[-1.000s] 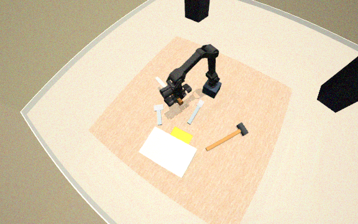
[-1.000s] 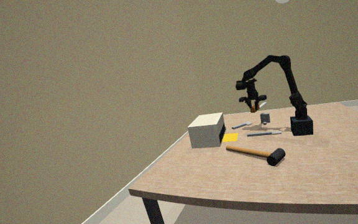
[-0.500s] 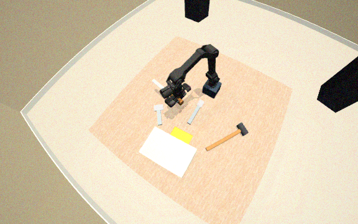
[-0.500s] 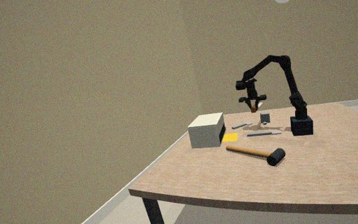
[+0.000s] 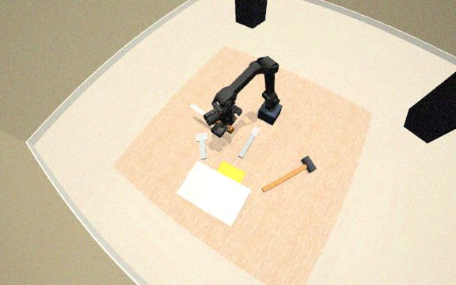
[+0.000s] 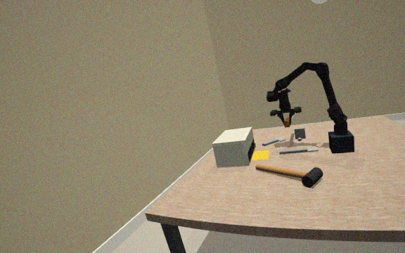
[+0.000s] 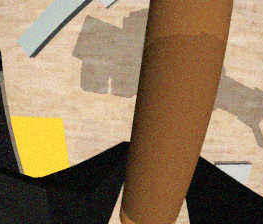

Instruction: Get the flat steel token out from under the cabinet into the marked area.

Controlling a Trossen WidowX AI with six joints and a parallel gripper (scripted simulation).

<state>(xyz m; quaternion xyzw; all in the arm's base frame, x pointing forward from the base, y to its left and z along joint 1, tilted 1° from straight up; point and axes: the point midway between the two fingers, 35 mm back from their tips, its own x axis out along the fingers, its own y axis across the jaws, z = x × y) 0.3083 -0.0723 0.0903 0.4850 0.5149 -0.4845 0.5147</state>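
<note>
My gripper (image 5: pixel 225 127) (image 6: pixel 287 120) (image 7: pixel 158 153) is shut on the orange-brown wooden handle (image 5: pixel 231 129) (image 6: pixel 287 124) (image 7: pixel 182 90) of a tool, held above the table. A pale flat strip (image 5: pixel 196 109), apparently this tool's blade, sticks out on the far side in the top view. The white cabinet (image 5: pixel 214 194) (image 6: pixel 231 153) stands well away from the gripper; its dark front shows in the exterior view and at the wrist view's left edge. The yellow marked area (image 5: pixel 232 172) (image 6: pixel 261 155) (image 7: pixel 39 145) lies in front of it. The token is not visible.
A T-shaped grey tool (image 5: pixel 203 147) (image 6: pixel 273 142) (image 7: pixel 57 22) and a straight grey tool (image 5: pixel 248 144) (image 6: pixel 295 152) lie between arm and cabinet. A mallet (image 5: pixel 285 178) (image 6: pixel 283 171) lies to one side. A small grey block (image 6: pixel 299 133) stands behind the tools.
</note>
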